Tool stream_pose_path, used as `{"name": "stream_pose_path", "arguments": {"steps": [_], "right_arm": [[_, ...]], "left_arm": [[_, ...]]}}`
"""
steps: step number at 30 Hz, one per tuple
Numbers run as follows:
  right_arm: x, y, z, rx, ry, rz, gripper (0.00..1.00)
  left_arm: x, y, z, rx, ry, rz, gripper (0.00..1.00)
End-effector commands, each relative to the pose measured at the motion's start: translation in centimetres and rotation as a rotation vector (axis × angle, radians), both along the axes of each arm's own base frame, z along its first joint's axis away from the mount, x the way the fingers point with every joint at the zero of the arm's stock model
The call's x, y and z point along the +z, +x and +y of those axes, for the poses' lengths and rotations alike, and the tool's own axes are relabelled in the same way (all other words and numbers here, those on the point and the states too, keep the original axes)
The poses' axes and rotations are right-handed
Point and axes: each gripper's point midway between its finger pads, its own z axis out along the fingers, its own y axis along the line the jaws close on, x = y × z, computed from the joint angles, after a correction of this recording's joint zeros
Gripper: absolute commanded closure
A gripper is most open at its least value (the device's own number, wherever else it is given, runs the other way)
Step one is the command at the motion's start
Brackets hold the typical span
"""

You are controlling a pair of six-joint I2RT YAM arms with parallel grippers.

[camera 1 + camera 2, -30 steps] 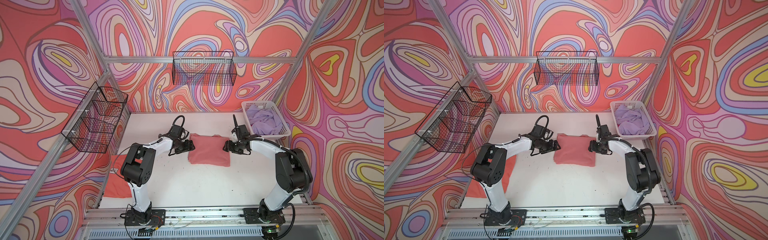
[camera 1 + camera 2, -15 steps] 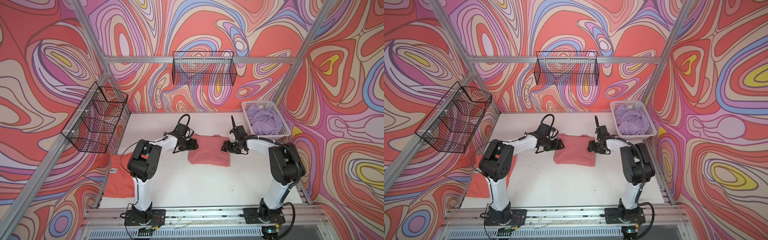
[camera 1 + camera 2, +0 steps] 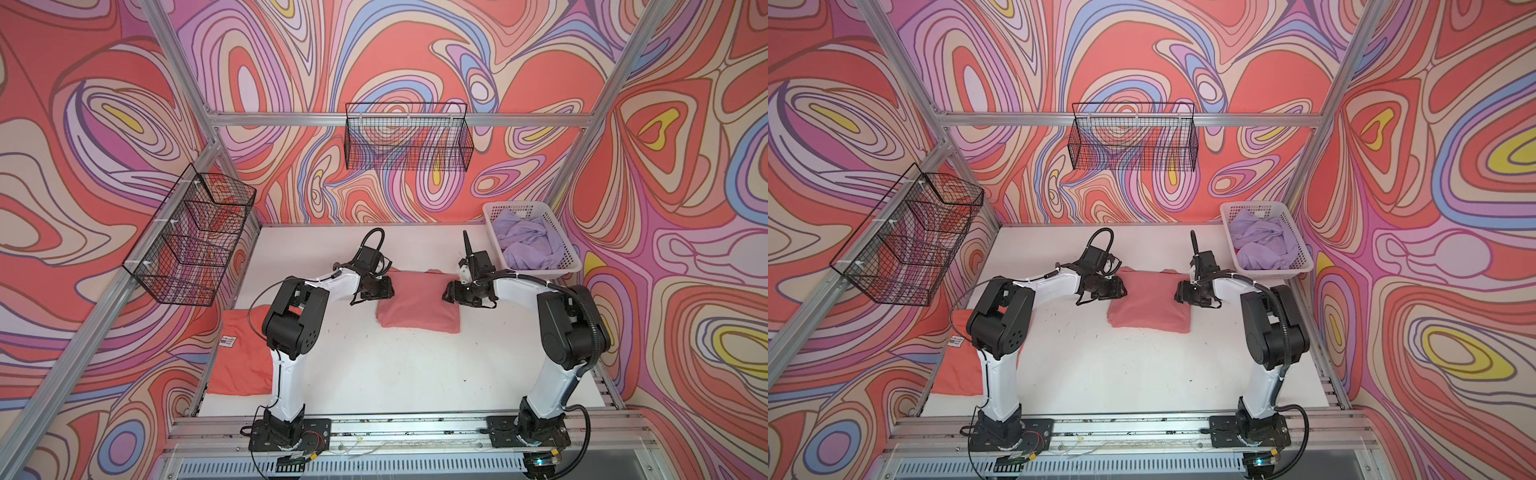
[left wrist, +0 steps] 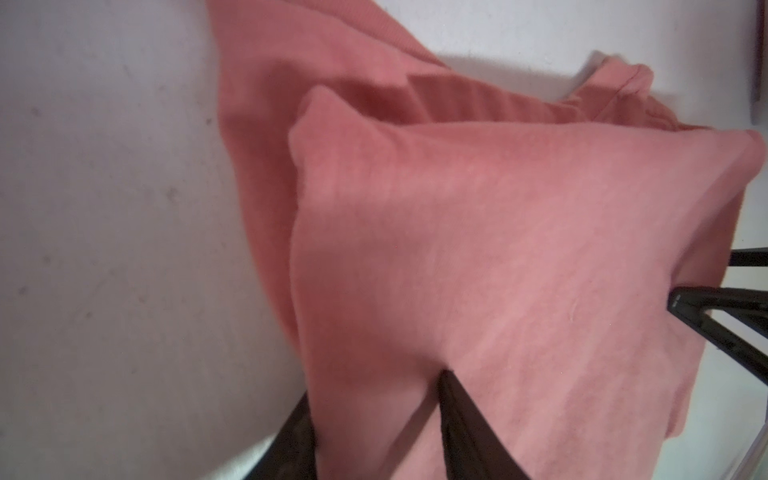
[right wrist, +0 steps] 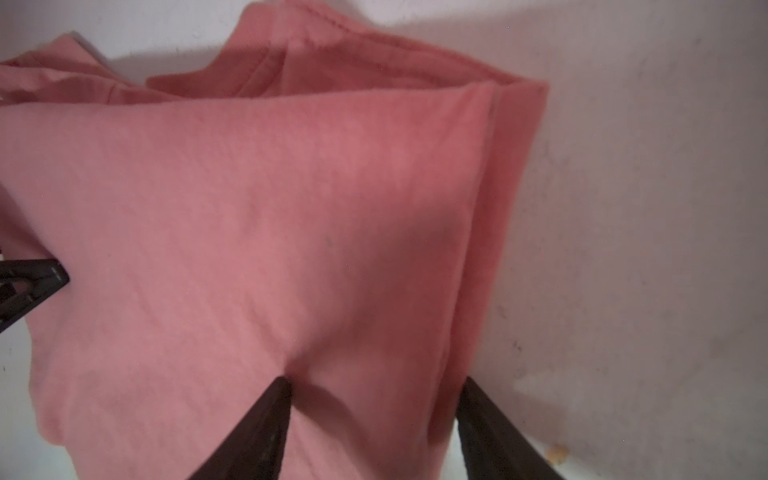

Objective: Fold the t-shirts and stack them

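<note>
The left claw (image 4: 374, 386) has narrowed around an edge of the salmon-pink t-shirt (image 3: 417, 305), grip uncertain; the right claw (image 5: 374, 380) gapes astride the opposite edge, so lifting seems next.

Probably a robotics lab cell: aluminium frame (image 3: 291, 119), swirl-printed walls (image 3: 415, 50), 2 bolted-down arms (image 3: 286, 374).

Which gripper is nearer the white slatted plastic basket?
Right. The right gripper is at the folded salmon-pink t-shirt's edge nearer the white slatted plastic basket; the left gripper, at its opposite edge.
</note>
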Motion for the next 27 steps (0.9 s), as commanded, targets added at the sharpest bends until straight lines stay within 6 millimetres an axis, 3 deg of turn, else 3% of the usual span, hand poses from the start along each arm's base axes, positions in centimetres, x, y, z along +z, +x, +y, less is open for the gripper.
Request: {"name": "stream_pose_path", "arguments": {"steps": [1, 8, 16, 17, 19, 27], "right_arm": [[-2.2, -1.4, -0.4, 0.007, -0.009, 0.072, 0.33], [-1.5, -1.1, -0.4, 0.003, 0.003, 0.050, 0.33], [2.1, -0.7, -0.4, -0.006, 0.037, -0.008, 0.28], [3.4, -0.7, -0.4, -0.007, 0.047, -0.036, 0.27], [4.2, -0.9, -0.4, -0.007, 0.055, -0.046, 0.25], [6.6, -2.0, -0.5, -0.009, 0.072, -0.082, 0.21]], "left_arm": [[-3.2, -2.2, 0.3, 0.000, 0.037, 0.122, 0.71], [-3.2, -2.4, -0.2, -0.008, 0.030, 0.131, 1.00], [-0.7, -2.3, 0.1, -0.013, 0.041, 0.096, 1.00], [-0.2, -2.3, 0.1, -0.018, 0.043, 0.092, 1.00], [0.8, -2.5, 0.3, -0.025, 0.046, 0.085, 1.00], [2.8, -5.8, 3.1, -0.046, 0.118, 0.105, 1.00]]}}
